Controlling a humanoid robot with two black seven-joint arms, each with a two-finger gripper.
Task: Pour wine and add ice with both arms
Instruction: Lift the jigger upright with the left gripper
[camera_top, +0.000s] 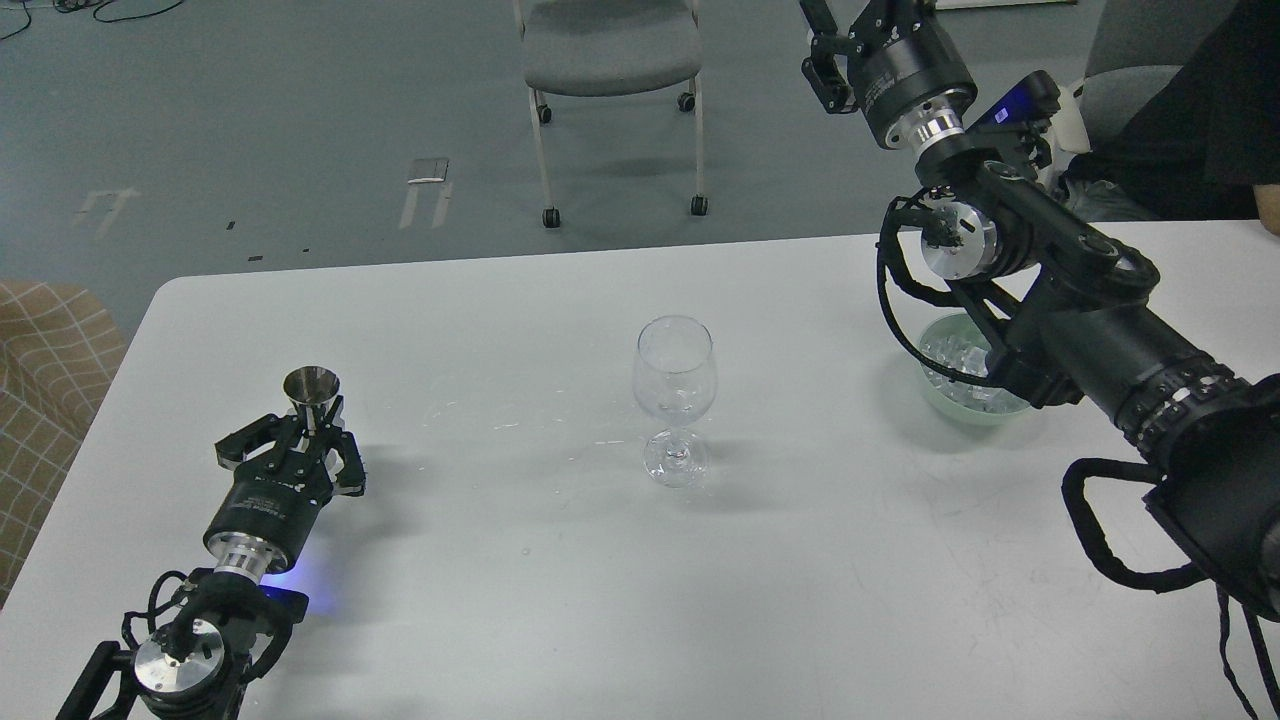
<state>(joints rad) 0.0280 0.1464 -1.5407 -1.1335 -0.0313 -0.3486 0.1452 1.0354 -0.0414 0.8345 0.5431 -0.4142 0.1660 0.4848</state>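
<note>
Couch arm (45, 400): tan checked fabric at the far left edge, off the table.
Table (500, 600): white top, fills most of our head view; a few wet streaks between the jigger and the glass.
Our left arm (215, 590): comes in low at bottom left, lies close over the table, blue light glowing under the wrist.
Our left gripper (310, 440): fingers closed around the waist of the jigger, side claws spread out to either side.
Jigger (311, 392): small steel measuring cup, upright, mouth open toward us, standing in our left gripper near the table's left side. Contents, we cannot tell.
Chair (612, 60): grey seat, white legs on casters, on the floor beyond the table's far edge.
Wine glass (674, 395): clear, upright, foot on the table at about centre, well apart from both grippers. Bowl looks empty, no cubes seen in it.
Bowl (950, 405): pale green, on the table right of the glass, partly hidden behind our right arm.
Ice (945, 352): clear cubes piled in the green bowl, none seen out on the table.
Our right arm (1100, 330): enters bottom right, crosses over the bowl, rises toward the top edge.
Our right gripper (835, 45): raised high past the table's far edge, cut off by the frame top; open or closed, we cannot tell.
Person (1200, 110): dark clothing at top right, seated behind the table.
</note>
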